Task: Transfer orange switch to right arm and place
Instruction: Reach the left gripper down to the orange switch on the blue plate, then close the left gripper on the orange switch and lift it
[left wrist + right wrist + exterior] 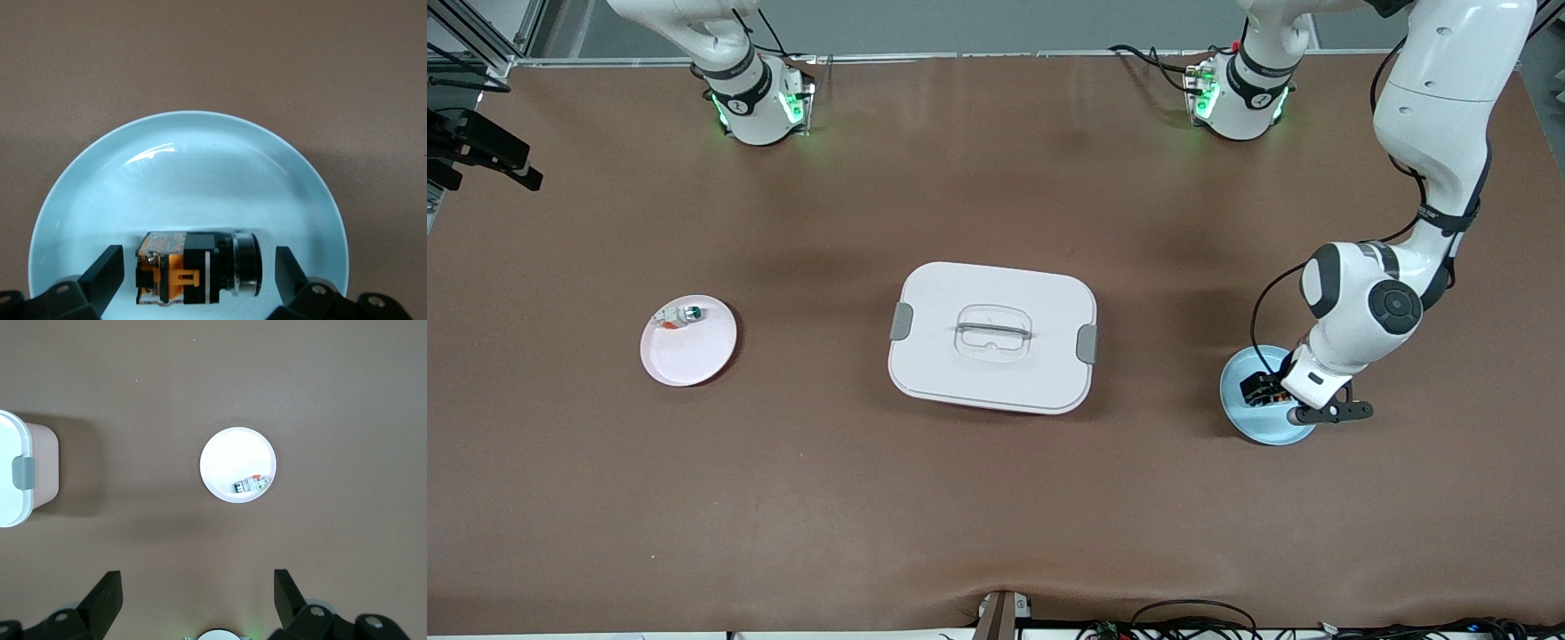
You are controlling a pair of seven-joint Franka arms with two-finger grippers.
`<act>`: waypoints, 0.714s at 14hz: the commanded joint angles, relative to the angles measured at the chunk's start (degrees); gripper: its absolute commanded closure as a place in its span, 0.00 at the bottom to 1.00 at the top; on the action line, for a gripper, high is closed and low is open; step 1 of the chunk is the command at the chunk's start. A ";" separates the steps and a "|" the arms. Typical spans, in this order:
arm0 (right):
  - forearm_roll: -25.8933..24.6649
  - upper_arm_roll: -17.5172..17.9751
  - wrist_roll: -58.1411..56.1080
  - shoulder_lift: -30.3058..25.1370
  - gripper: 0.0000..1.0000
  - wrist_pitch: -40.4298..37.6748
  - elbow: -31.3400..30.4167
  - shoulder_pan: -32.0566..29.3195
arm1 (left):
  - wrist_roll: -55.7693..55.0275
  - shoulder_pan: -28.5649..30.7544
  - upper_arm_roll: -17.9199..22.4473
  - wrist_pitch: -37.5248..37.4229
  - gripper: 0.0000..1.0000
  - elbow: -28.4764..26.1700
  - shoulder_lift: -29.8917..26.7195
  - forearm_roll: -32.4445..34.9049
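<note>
The orange switch (193,268), a stubby black part with orange bands, lies on its side in a light blue plate (187,173) at the left arm's end of the table. My left gripper (199,268) is down over that plate, open, with one finger on each side of the switch and a gap at both ends. In the front view the switch (1263,388) shows dark under the left gripper (1269,393), on the blue plate (1240,415). My right gripper (198,593) is open and holds nothing, high over the table at the right arm's end.
A white lidded box (993,338) with grey latches stands mid-table. A pale pink plate (689,356) toward the right arm's end holds a small white-and-clear part (680,314) with a green tip. Black hardware (480,147) juts in at that end's edge.
</note>
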 commanded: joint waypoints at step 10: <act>-0.54 0.09 -0.51 -1.33 0.00 0.13 -1.03 0.22 | -0.08 0.23 0.08 0.52 0.28 2.28 2.44 0.89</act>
